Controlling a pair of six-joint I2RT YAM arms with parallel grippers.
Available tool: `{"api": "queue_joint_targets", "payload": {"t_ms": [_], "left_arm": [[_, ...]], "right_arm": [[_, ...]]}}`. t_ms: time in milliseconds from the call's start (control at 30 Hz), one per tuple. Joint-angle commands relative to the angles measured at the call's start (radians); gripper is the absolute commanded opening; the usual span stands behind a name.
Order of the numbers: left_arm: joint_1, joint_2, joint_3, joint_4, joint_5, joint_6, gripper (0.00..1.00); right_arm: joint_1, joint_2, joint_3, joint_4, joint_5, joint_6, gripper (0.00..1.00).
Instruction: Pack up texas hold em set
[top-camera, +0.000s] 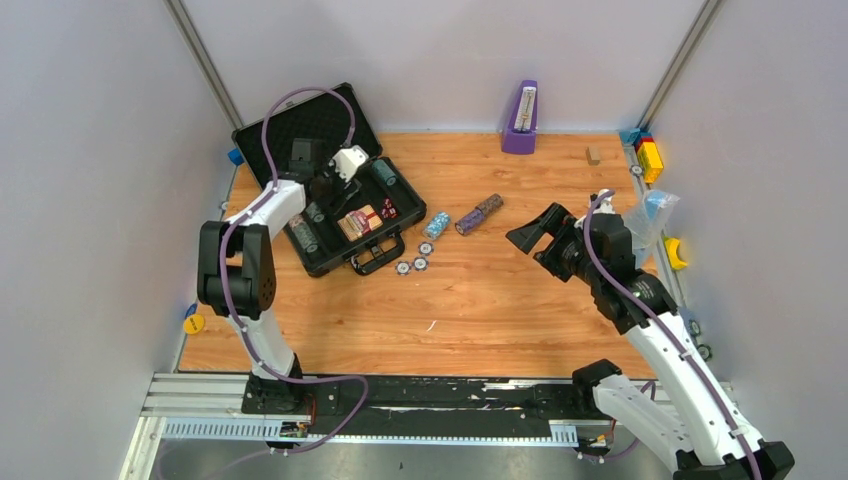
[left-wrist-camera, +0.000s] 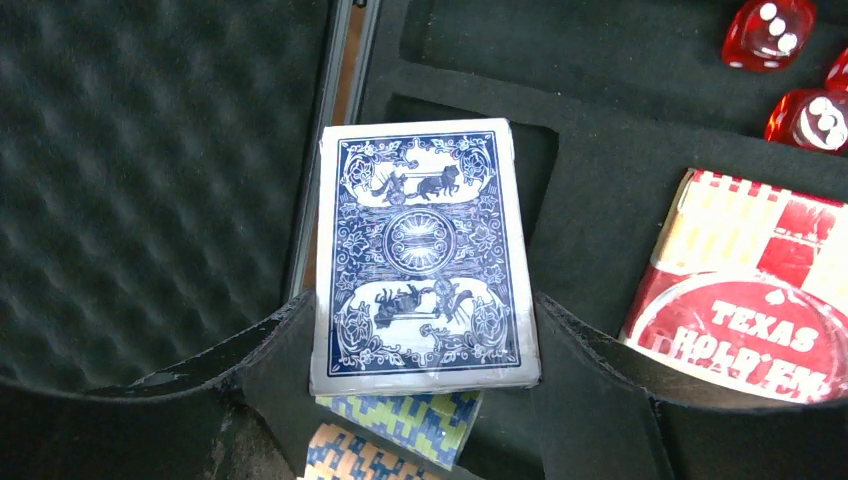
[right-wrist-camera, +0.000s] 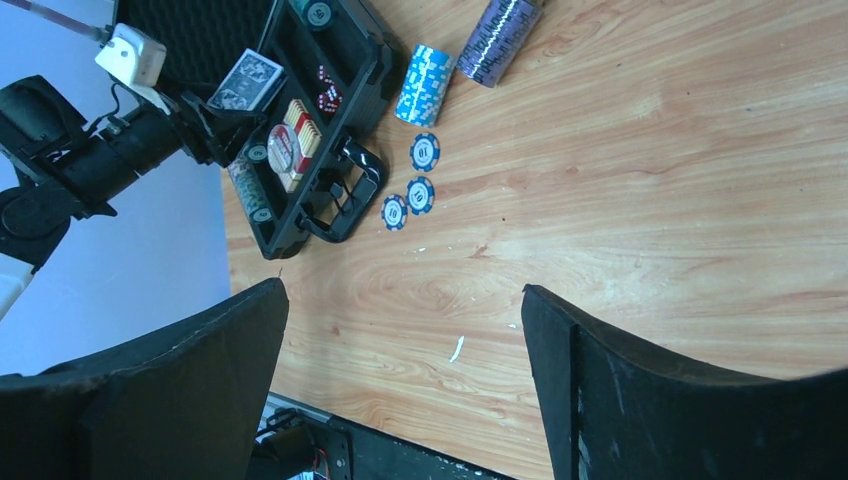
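So the dark grey foam-lined briefcase lies open right under the left gripper. That gripper is clamped on the blue-backed card deck by its long edges and holds it flat. Looks to me like we're mid card-packing: the deck hangs over the empty rectangular foam pocket, which peeks out past its far right corner.

Just right of that gripper is the red-and-white striped deck with the round red TEXAS HOLD'EM button on it, already in the case.

Next move imo: square the deck up with the pocket, lower it in, then let go.

The right gripper is spread wide with nothing in it. Well ahead of it on the wooden table, the light blue chip roll, purple chip roll and three loose blue chips aren't packed yet. The red dice are in the case, ahead and right of the left gripper
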Motion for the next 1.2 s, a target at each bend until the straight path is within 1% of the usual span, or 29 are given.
{"api": "queue_joint_targets", "payload": {"t_ms": [0, 133, 200, 233, 333, 400, 433, 467, 500, 533, 567, 633, 800, 1000, 1067, 1100, 1133, 1167], "left_arm": [[0.001, -0.003, 0.042, -0.019, 0.156, 0.152, 0.00], [0.018, 0.020, 0.086, -0.105, 0.255, 0.204, 0.00], [0.029, 0.050, 0.129, -0.190, 0.293, 0.212, 0.00], [0.033, 0.066, 0.140, -0.204, 0.305, 0.213, 0.00], [0.055, 0.078, 0.157, -0.216, 0.410, 0.208, 0.01], [0.059, 0.091, 0.160, -0.221, 0.417, 0.203, 0.04], [0.060, 0.097, 0.171, -0.224, 0.404, 0.189, 0.15], [0.060, 0.112, 0.177, -0.229, 0.367, 0.177, 0.36], [0.060, 0.120, 0.193, -0.234, 0.346, 0.164, 0.84], [0.059, 0.133, 0.201, -0.254, 0.320, 0.163, 0.92], [0.059, 0.135, 0.210, -0.258, 0.307, 0.160, 0.98], [0.059, 0.130, 0.209, -0.249, 0.282, 0.146, 1.00], [0.059, 0.073, 0.204, -0.244, 0.302, 0.113, 1.00], [0.058, 0.019, 0.204, -0.195, 0.231, -0.015, 1.00], [0.058, 0.017, 0.215, -0.174, 0.183, -0.116, 1.00], [0.059, 0.021, 0.232, -0.185, 0.141, -0.188, 1.00], [0.058, 0.033, 0.246, -0.200, 0.117, -0.221, 1.00], [0.058, 0.040, 0.273, -0.229, 0.059, -0.285, 1.00]], "right_arm": [[0.000, -0.011, -0.005, 0.065, -0.008, -0.017, 0.88], [-0.001, 0.008, -0.001, 0.069, -0.024, -0.017, 0.88], [0.001, 0.013, 0.001, 0.071, -0.037, -0.017, 0.88], [0.000, 0.015, 0.001, 0.073, -0.043, -0.015, 0.88], [0.001, 0.020, 0.002, 0.077, -0.057, -0.019, 0.88], [0.000, 0.021, 0.001, 0.078, -0.060, -0.021, 0.88], [0.001, 0.022, 0.001, 0.080, -0.063, -0.020, 0.88], [0.000, 0.023, 0.000, 0.080, -0.065, -0.021, 0.88], [0.001, 0.023, -0.001, 0.083, -0.070, -0.021, 0.88], [0.001, 0.024, -0.001, 0.085, -0.073, -0.021, 0.88], [0.001, 0.023, -0.003, 0.088, -0.078, -0.021, 0.88], [0.000, 0.023, -0.007, 0.093, -0.081, -0.019, 0.88], [0.000, 0.027, -0.016, 0.098, -0.085, -0.013, 0.87], [0.000, 0.030, -0.020, 0.098, -0.081, -0.014, 0.86], [0.001, 0.033, -0.022, 0.102, -0.080, -0.013, 0.86], [0.000, 0.037, -0.022, 0.104, -0.078, -0.013, 0.86], [0.000, 0.040, -0.024, 0.105, -0.076, -0.010, 0.86], [-0.001, 0.045, -0.023, 0.107, -0.076, -0.007, 0.86]]}}
